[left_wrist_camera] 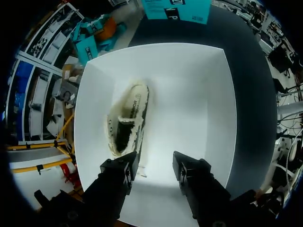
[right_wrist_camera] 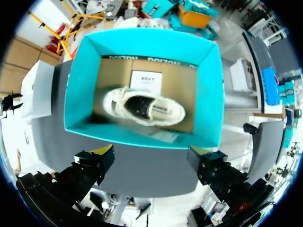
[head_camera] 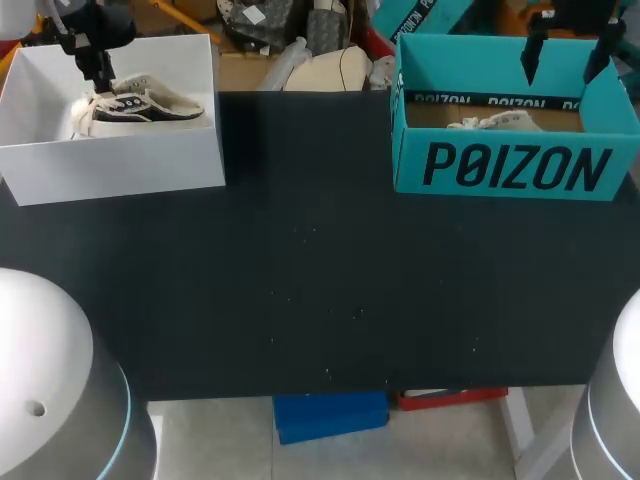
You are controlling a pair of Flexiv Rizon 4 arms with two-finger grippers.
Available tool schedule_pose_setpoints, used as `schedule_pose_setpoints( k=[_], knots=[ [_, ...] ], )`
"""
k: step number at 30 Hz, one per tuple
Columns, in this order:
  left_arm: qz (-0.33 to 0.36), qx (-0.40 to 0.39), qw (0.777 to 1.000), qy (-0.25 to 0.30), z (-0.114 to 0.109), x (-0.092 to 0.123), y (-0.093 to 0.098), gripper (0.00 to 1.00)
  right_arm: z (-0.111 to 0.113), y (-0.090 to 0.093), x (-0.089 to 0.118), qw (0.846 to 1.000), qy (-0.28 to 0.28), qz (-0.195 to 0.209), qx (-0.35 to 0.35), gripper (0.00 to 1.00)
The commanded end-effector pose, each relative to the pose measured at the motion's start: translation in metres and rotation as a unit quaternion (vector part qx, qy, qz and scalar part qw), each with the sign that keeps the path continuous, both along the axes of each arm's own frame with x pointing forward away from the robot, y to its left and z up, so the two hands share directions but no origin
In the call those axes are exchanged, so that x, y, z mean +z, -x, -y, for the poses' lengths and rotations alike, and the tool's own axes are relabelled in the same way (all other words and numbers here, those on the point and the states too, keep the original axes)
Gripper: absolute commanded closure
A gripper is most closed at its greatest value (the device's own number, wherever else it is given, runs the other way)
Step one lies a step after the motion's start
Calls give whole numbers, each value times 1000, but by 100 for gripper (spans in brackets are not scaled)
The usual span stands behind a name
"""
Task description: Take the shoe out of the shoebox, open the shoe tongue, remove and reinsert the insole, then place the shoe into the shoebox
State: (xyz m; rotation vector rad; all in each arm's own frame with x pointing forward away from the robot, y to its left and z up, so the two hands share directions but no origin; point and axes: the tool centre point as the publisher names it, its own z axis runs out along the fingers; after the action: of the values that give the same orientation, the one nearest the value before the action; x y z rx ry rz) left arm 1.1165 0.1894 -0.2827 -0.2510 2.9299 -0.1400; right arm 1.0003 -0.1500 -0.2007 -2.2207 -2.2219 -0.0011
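Cream with dark navy panels, a low lace-up sneaker (left_wrist_camera: 129,120) lies on the floor of a white open-topped box (left_wrist_camera: 199,104), just ahead of the left gripper (left_wrist_camera: 155,168). Its long axis runs away from the fingers, with the dark opening at the near end. That gripper's fingers stand apart with nothing between them. A second, all-cream sneaker (right_wrist_camera: 144,109) lies in a teal cardboard shoebox (right_wrist_camera: 142,135) ahead of the right gripper (right_wrist_camera: 152,158), its length crosswise to the fingers; I cannot tell which end is the toe. Those fingers are spread wide and hold nothing. Both boxes sit on the black table (head_camera: 320,280).
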Motion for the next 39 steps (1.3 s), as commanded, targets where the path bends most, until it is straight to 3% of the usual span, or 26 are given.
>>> schedule_pose_setpoints(
  k=[1, 9, 25, 30, 39],
  knots=[
    [-23, -11, 1000, -2, 1, -21, -44, 55, 0, 0, 0, 1000, 0, 0, 0, 0],
    [-36, -16, 999, -7, 7, -43, -61, 58, 0, 0, 0, 1000, 0, 0, 0, 0],
    [-75, -33, 996, -25, 17, -97, -40, 64, 0, 0, 0, 1000, 0, 0, 0, 0],
    [-76, -31, 996, -24, 17, -109, -42, 64, 0, 0, 0, 1000, 0, 0, 0, 0],
    [-63, -27, 997, -18, 18, -124, -50, 74, 0, 0, 0, 1000, 0, 0, 0, 0]
  ],
)
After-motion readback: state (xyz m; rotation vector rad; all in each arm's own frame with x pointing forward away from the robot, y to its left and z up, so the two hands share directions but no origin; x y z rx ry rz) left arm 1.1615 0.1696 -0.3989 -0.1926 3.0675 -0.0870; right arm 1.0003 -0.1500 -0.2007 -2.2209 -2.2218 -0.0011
